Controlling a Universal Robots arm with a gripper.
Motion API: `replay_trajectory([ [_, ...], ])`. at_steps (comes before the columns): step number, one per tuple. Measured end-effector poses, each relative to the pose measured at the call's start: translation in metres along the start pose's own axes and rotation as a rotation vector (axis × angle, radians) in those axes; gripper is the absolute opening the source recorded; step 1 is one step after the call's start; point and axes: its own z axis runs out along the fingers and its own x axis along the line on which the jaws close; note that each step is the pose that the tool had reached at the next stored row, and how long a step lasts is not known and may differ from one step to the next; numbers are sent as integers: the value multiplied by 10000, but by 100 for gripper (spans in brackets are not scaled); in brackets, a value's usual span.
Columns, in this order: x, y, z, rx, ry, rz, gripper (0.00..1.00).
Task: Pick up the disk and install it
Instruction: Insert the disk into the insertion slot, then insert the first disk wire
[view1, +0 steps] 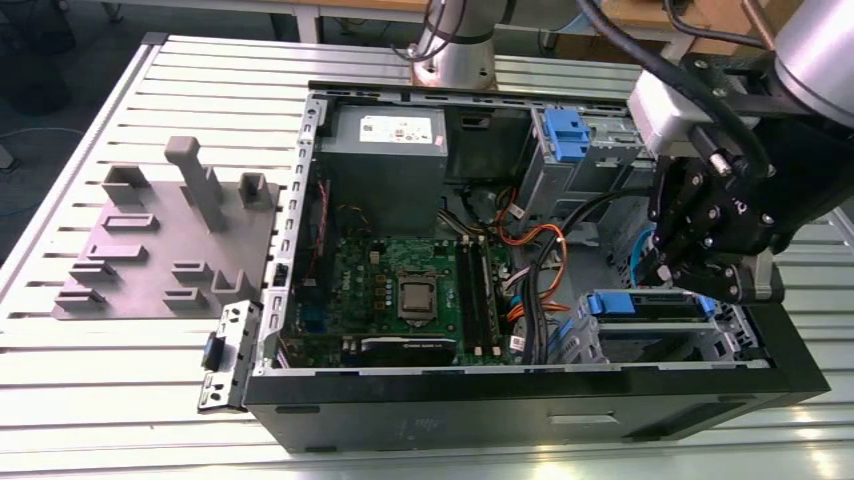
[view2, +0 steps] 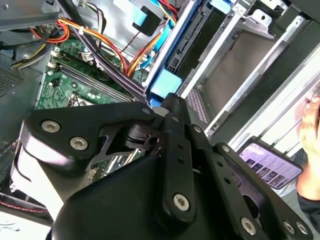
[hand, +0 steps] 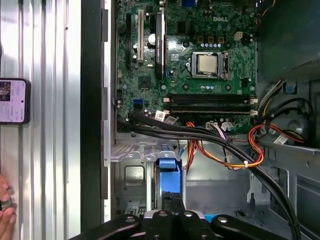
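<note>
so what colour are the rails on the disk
Blue, on the disk under the gripper; clearest in the exterior view.

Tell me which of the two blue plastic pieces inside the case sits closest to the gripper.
The blue-edged disk in the drive cage at the case's front corner, directly below the gripper. The other blue latch sits farther back, beside the power supply.

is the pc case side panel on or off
Off. The case lies on its side with the interior exposed: the motherboard, the cables and the drive cage all show from above, with the gripper reaching inside.
</note>
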Motion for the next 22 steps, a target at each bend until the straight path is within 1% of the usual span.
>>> replay_trajectory([
  [10, 7, -2, 179, 0, -6, 0, 11],
  [22, 8, -2, 190, 0, -7, 0, 11],
])
